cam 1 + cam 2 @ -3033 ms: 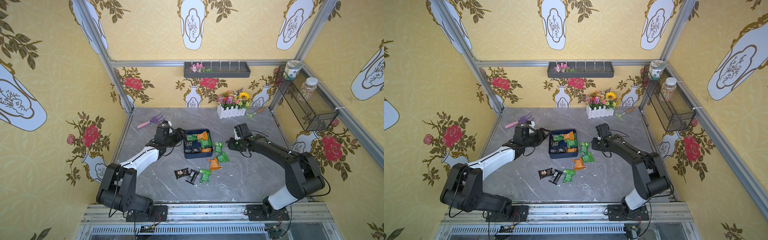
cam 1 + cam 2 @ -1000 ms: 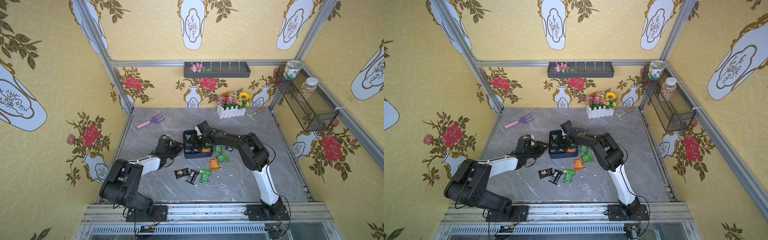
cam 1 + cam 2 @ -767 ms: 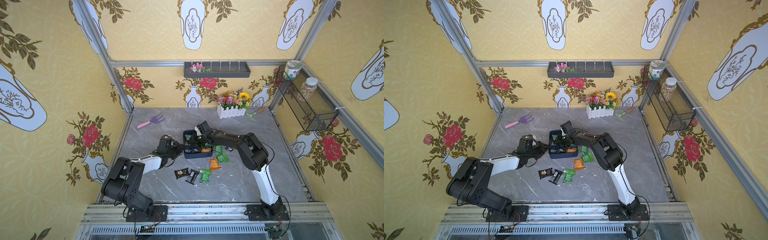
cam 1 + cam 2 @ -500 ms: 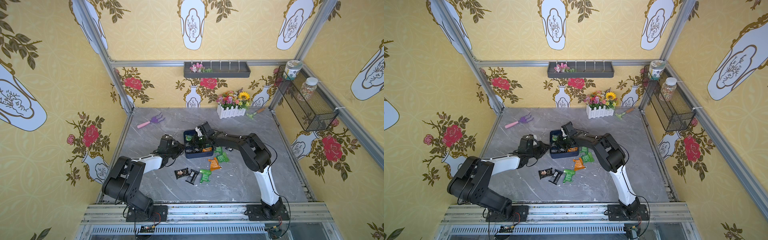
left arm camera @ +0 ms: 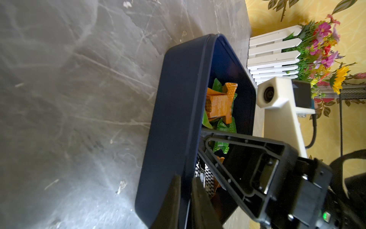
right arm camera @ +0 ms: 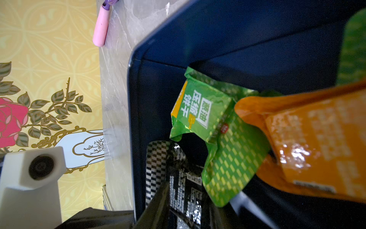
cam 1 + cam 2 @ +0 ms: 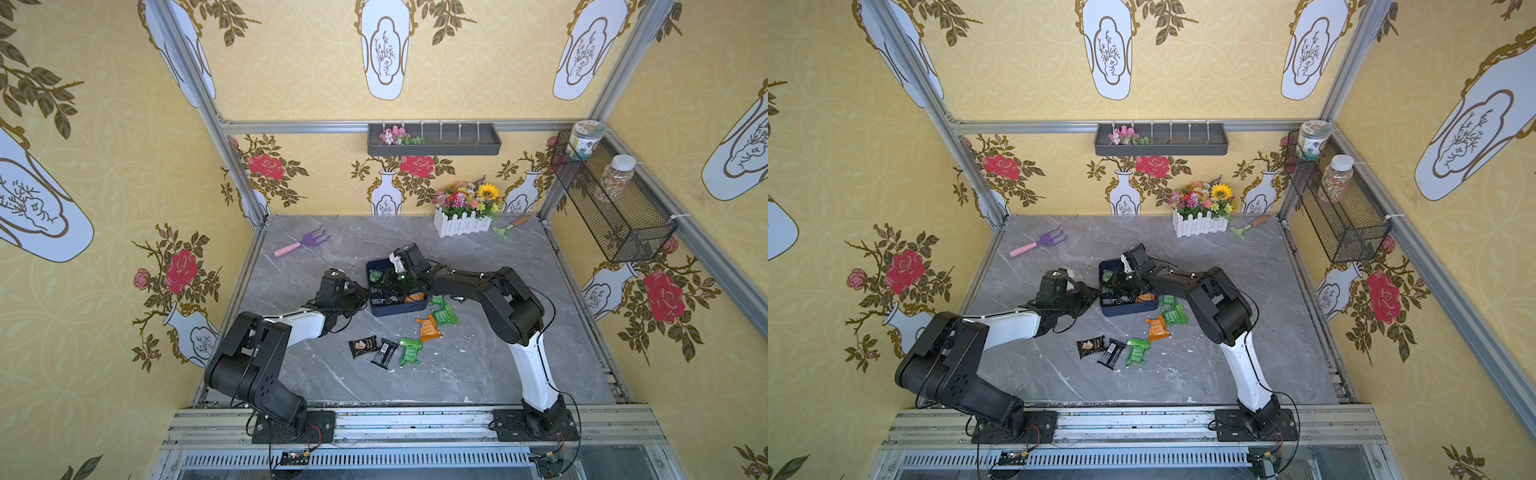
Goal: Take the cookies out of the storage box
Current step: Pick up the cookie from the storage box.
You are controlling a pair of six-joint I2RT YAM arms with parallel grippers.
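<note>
My left hand (image 5: 186,178) has newly clenched the storage box (image 5: 178,99) at its 9 o'clock wall, steadying it, and my right hand (image 7: 390,283), whose grip I cannot tell, has reached in for a black cookie packet (image 6: 184,194).

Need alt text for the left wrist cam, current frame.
The left end effector grips a side wall of the dark navy storage box on the grey marble table. Inside lie orange, green and black-checkered cookie packets, with the right end effector reaching in among them. A white picket planter of flowers stands behind.
</note>
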